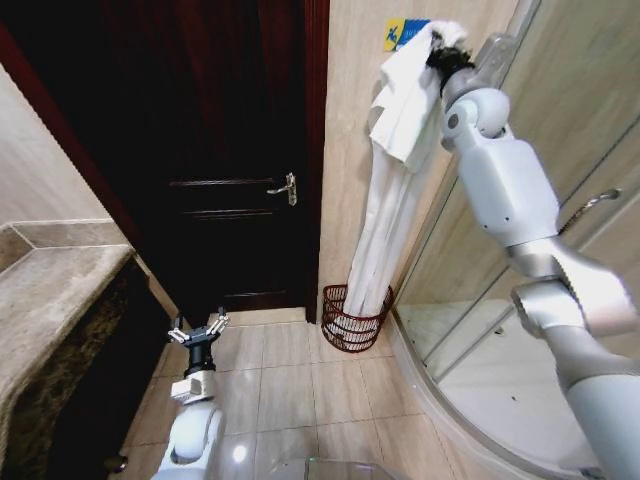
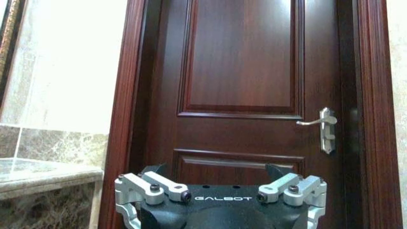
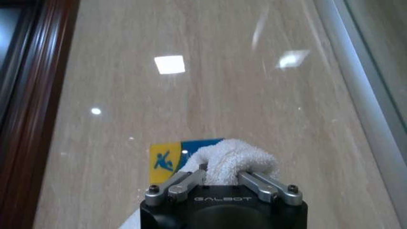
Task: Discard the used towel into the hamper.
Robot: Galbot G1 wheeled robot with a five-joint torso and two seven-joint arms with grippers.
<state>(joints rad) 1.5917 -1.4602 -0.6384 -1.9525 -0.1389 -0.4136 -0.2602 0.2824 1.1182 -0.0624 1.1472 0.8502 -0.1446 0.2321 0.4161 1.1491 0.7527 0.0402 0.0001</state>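
Note:
A long white towel [image 1: 392, 190] hangs down the beige wall, its lower end reaching into the hamper [image 1: 352, 318], a small dark red wire basket on the floor by the shower. My right gripper [image 1: 443, 50] is raised high and shut on the towel's top bunch [image 3: 230, 157], close to the wall. Low near the floor, my left gripper [image 1: 197, 331] hangs open with nothing in it, facing the dark wooden door [image 2: 254, 95].
The closed door has a metal handle [image 1: 285, 189]. A marble counter [image 1: 50, 300] runs along the left. The curved glass shower enclosure [image 1: 560, 230] stands at the right. A yellow and blue sign [image 3: 173, 157] is stuck on the wall behind the towel. Tiled floor [image 1: 300, 390] lies between.

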